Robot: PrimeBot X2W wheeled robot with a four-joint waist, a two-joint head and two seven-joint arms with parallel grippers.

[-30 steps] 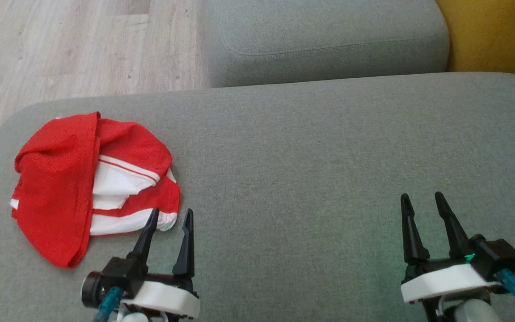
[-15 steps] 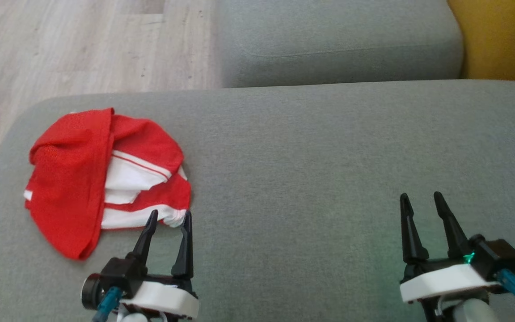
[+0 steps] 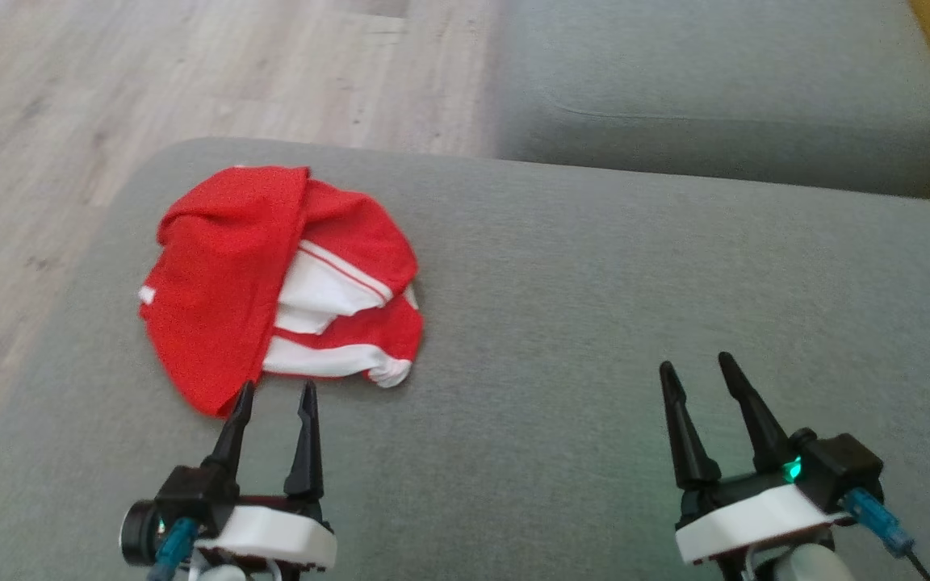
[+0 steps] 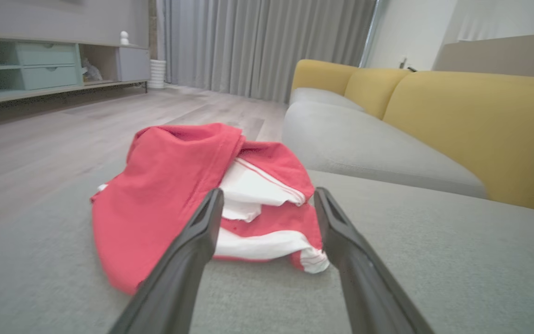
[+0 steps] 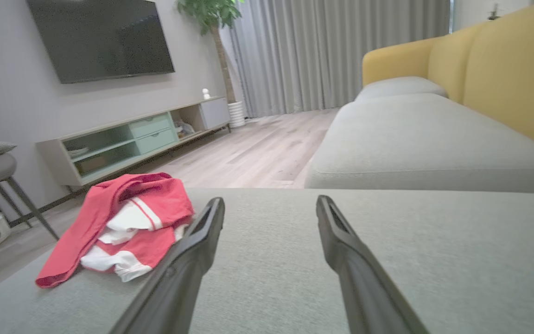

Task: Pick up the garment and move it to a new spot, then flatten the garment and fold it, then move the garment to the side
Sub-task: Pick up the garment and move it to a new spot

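From my head camera, a broad grey fabric sofa seat (image 3: 594,307) stretches ahead, with pale wooden floor (image 3: 110,81) beyond its left edge. A crumpled red garment with white stripes (image 3: 223,282) lies bunched near the seat's left end. My left gripper (image 3: 276,389) hovers just short of its near hem, jaws spread wide, holding nothing. My right gripper (image 3: 695,363) is well apart over bare cushion, equally wide and empty. My left wrist camera adds a mustard-yellow sofa backrest (image 4: 480,125) and grey floor-length curtains (image 4: 267,41), with the garment's white folds framed between my fingers. My right wrist camera adds a dark wall-mounted television (image 5: 100,37), a low cabinet with mint-green drawers (image 5: 132,134) and a leafy potted plant (image 5: 206,14).
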